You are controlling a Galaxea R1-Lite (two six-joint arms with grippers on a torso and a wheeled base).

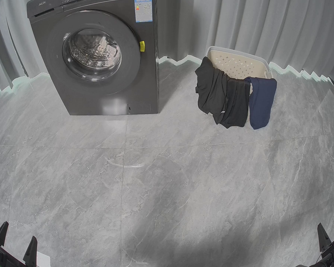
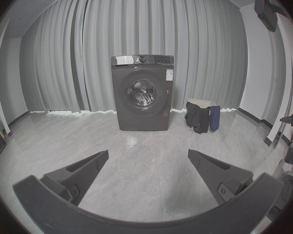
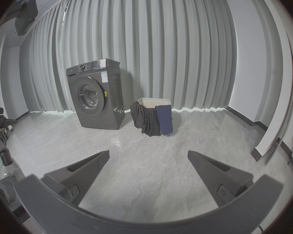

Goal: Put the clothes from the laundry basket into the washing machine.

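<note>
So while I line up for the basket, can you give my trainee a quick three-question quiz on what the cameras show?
1. True or false: the left gripper holds a garment.
2. Fill in: seen from the robot, the laundry basket stands to the ___ of the washing machine.
3. Pick one: the navy garment hangs A) over the laundry basket's front rim, B) on top of the washing machine, C) from the washing machine's door.

Key: 1 false; 2 right; 3 A.
</note>
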